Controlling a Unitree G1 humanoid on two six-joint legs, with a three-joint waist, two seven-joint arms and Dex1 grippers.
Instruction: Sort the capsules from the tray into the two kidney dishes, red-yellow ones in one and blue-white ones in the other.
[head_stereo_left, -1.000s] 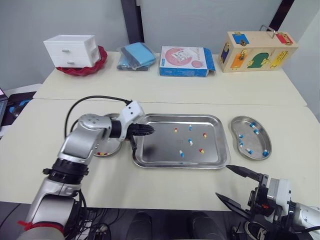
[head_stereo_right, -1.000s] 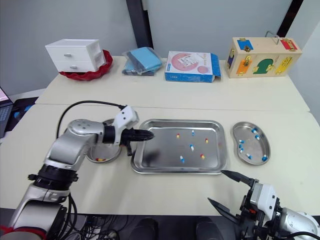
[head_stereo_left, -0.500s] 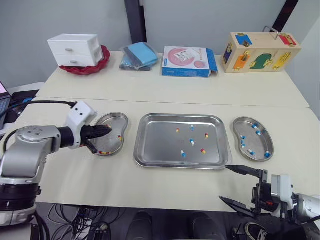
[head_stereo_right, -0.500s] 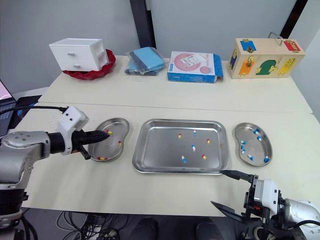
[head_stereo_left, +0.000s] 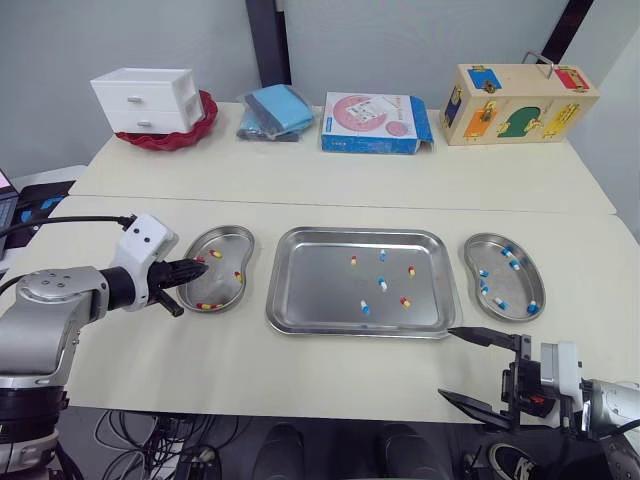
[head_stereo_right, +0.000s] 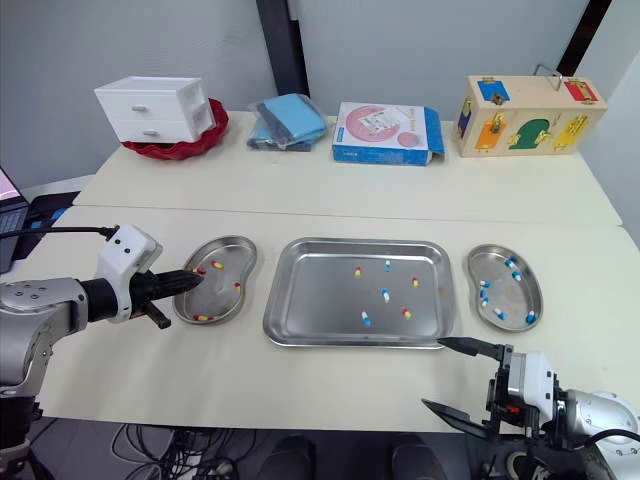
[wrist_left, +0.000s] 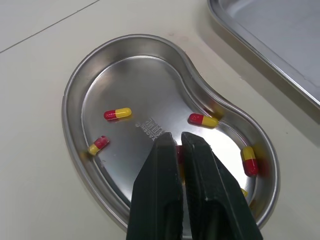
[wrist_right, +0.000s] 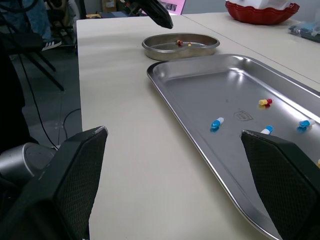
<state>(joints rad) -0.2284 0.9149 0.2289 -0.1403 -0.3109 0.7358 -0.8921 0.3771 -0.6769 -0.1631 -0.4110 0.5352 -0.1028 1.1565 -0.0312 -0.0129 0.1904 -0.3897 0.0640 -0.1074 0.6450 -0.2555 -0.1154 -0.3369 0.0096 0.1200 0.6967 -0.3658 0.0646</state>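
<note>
Nearest me, my right hand (head_stereo_left: 447, 362) hangs off the near edge of the tabletop (head_stereo_left: 300, 370), spread wide and holding nothing. Just past it sits the tray (head_stereo_left: 310, 290) with six capsules in its right half, three red-yellow and three blue-white, some lying near one another.

Left of the tray, my left hand (head_stereo_left: 200, 266) is over the left kidney dish (head_stereo_left: 228, 245). Its fingers (wrist_left: 200, 165) are drawn in to a thin slit. Red and yellow show in that slit, so I take it to be pinching a red-yellow capsule (wrist_left: 178, 151). Several red-yellow ones already lie in that dish, and the right kidney dish (head_stereo_left: 510, 285) holds only blue-white.

My worry is the release. The tips sit toward the dish's outer side, so a capsule let go there could strike the rim and roll onto the tabletop, or cling to one pad and ride away. A careless dip could also shove the light dish. Later, on the smooth tray, a pinch may flick a capsule or catch a wrong-coloured neighbour.

Farther back, the white drawers (head_stereo_left: 140, 100), blue cloth (head_stereo_left: 272, 110), box (head_stereo_left: 372, 122) and wooden toy box (head_stereo_left: 520, 102) are well clear.
</note>
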